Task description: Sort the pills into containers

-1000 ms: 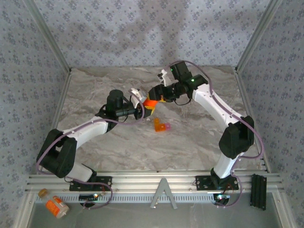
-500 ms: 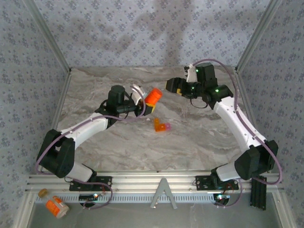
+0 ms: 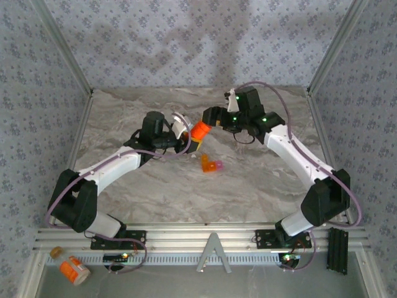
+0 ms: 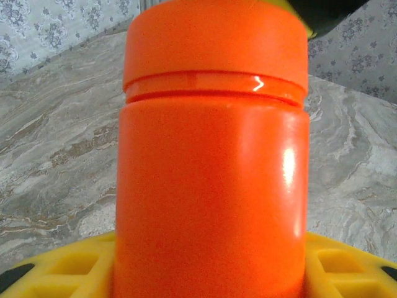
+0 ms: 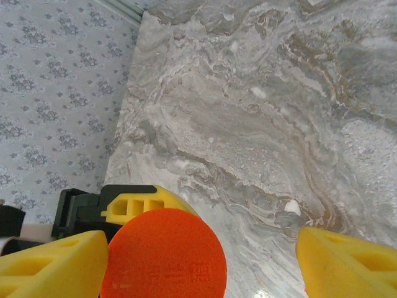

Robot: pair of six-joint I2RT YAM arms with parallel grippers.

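Left pincer [image 3: 187, 138] grips the bottle [image 3: 199, 131], tilted up off the surface [image 3: 155, 186]. Right pincer [image 3: 209, 116] sits open around its cap [image 5: 163, 253]. Probably best to centre first, then squeeze evenly and twist.

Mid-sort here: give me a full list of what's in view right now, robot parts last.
pill bottle: one, orange, cap on, held above the table in the left claw
small box: one, orange with a pink end, lying mid-table just in front of the pill bottle
labelled bottle: one, clear with an orange label, lying past the rail at the near left corner
table: one, grey marble
left claw: one, yellow fingers, shut on the pill bottle
right claw: one, yellow fingers, open, at the pill bottle's cap end
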